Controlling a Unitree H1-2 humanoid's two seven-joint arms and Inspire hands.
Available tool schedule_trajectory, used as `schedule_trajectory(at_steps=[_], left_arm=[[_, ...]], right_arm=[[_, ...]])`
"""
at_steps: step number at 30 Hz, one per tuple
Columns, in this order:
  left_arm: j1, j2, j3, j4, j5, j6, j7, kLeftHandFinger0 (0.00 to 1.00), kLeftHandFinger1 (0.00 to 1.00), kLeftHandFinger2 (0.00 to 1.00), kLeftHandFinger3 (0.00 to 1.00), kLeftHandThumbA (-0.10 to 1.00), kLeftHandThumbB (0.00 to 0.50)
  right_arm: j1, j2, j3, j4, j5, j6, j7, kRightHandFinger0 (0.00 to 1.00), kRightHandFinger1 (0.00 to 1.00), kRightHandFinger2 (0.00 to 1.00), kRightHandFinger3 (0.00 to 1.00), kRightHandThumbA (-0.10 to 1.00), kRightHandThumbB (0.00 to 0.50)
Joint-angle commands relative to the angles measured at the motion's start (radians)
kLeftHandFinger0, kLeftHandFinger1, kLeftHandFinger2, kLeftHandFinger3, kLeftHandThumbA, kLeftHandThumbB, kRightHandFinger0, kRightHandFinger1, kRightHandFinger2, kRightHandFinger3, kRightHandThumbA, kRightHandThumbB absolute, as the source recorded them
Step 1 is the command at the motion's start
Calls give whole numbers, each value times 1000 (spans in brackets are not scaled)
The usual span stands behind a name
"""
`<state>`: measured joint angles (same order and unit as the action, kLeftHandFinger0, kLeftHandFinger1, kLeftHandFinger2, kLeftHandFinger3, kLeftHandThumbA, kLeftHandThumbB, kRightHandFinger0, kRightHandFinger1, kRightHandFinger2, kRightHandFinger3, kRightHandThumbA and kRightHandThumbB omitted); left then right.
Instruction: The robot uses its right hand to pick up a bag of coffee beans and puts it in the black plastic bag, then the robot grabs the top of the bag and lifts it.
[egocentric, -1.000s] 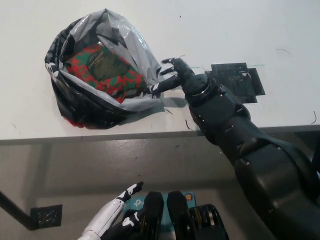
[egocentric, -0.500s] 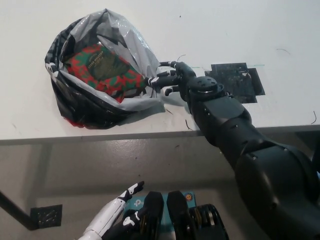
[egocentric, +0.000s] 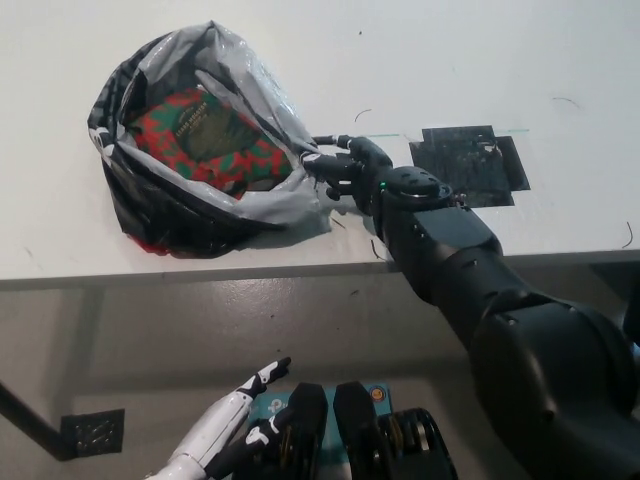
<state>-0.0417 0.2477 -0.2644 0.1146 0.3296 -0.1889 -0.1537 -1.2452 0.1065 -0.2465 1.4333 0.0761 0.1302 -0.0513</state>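
Note:
A black plastic bag (egocentric: 190, 205) lies open on the white table (egocentric: 420, 60) at the left. Inside it rests the coffee bean bag (egocentric: 205, 135), red and green patterned with a dark label. My black right hand (egocentric: 345, 170) is at the bag's right rim, its fingers curled onto the grey edge of the plastic (egocentric: 300, 165). My white left hand (egocentric: 235, 410) rests low at the bottom left, below the table edge, fingers apart and holding nothing.
A dark square patch (egocentric: 470, 160) lies on the table right of my right hand. The table's front edge (egocentric: 200, 270) runs across the middle. A small black plate (egocentric: 92, 432) sits on the floor at the lower left.
My right hand has turned and closed its fingers on the bag's right rim, and the plastic there has bunched up. The left hand has barely moved.

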Motion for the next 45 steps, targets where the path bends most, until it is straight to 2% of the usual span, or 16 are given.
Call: schedule_trajectory(at_steps=[1, 5, 6, 8, 9, 12, 18, 22, 23, 27, 29, 34, 35, 38, 39, 45], left_arm=[[-3, 14, -4, -18, 1, -33, -10, 1000, 1000, 1000, 1000, 1000, 207], [-9, 11, -3, -13, -11, -28, -19, 1000, 1000, 1000, 1000, 1000, 214], [-8, 12, -3, -14, -10, -28, -20, 1000, 1000, 1000, 1000, 1000, 211], [-4, 14, -4, -13, -7, -34, -18, 1000, 1000, 1000, 1000, 1000, 210], [3, 14, -4, -15, -3, -40, -16, 1000, 1000, 1000, 1000, 1000, 205], [-2, 15, -1, -16, -3, -28, -20, 1000, 1000, 1000, 1000, 1000, 224], [0, 16, 0, -27, 3, -17, -20, 1000, 1000, 1000, 1000, 1000, 209], [7, 13, 2, -22, -8, -10, -25, 1000, 1000, 1000, 1000, 1000, 221], [6, 12, 2, -19, -13, -9, -26, 1000, 1000, 1000, 1000, 994, 220], [9, 11, 2, -21, -1, -9, -18, 1000, 1000, 1000, 1000, 1000, 230], [9, 15, 0, -25, 4, -12, -21, 1000, 1000, 1000, 1000, 1000, 206], [-6, 17, -1, -27, 17, -5, -20, 1000, 994, 1000, 1000, 1000, 217], [-6, 15, -1, -21, 18, -12, -16, 995, 972, 1000, 1000, 1000, 202], [-11, 12, -4, -10, 18, -23, -14, 968, 947, 1000, 1000, 1000, 193], [-17, 13, -6, -4, 19, -31, -15, 972, 944, 997, 1000, 1000, 173], [-28, 10, -11, -3, 11, -14, -30, 986, 948, 988, 1000, 1000, 187]], right_arm=[[-59, 22, -41, -9, 74, -4, 16, 0, 247, 678, 998, -100, 177], [-65, 28, -76, -13, 111, -12, 5, 0, 237, 681, 1000, -100, 167], [-65, 30, -90, -14, 125, -15, 1, 0, 195, 639, 1000, -100, 168], [-63, 35, -119, -15, 151, -20, -7, 0, 215, 723, 1000, -100, 167], [-63, 39, -145, -15, 172, -21, -7, 0, 240, 810, 1000, -100, 151], [-83, 43, -214, -16, 234, -15, 10, 0, 233, 869, 1000, -100, 119], [-135, 53, -322, -23, 320, 5, 47, 0, 106, 728, 1000, -100, 98], [-197, 62, -419, -30, 407, 49, 67, 0, 37, 612, 1000, -100, 150], [-210, 64, -437, -31, 418, 52, 70, 0, 16, 587, 1000, -100, 148], [-270, 74, -493, -38, 463, 56, 53, 0, 22, 590, 1000, -100, 144], [-296, 73, -507, -40, 475, 66, 42, 0, 41, 621, 1000, -100, 125], [-366, 60, -522, -42, 492, 100, 14, 0, 3, 564, 1000, -100, 118], [-379, 58, -528, -44, 500, 101, 16, 0, 0, 583, 1000, -100, 94], [-400, 52, -537, -47, 519, 94, 19, 0, 18, 636, 1000, -100, 88], [-413, 48, -537, -49, 521, 85, 20, 0, 34, 656, 1000, -100, 89], [-451, 28, -544, -53, 545, 79, 20, 0, 87, 731, 1000, -100, 65]])
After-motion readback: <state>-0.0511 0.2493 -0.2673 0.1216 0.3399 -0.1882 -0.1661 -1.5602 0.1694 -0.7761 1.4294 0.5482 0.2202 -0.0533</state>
